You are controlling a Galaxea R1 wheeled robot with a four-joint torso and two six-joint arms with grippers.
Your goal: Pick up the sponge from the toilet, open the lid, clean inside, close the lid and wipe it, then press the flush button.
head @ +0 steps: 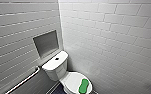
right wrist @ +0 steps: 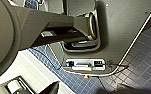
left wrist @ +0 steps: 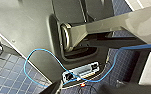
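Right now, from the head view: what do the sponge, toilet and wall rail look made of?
The sponge looks like foam or scrub pad: matte bright green, flat. The toilet is probably glazed ceramic: smooth white with soft sheen. Its lid may be plastic. The rail is likely metal: thin pale bar with a highlight.

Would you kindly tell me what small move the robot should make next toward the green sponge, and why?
Probably edge forward toward the white ceramic toilet. The bright green flat sponge lies on its closed lid at the head view's bottom edge, while both wrist cameras face the robot's own base and the blue tiled floor, so the arms seem not yet raised.
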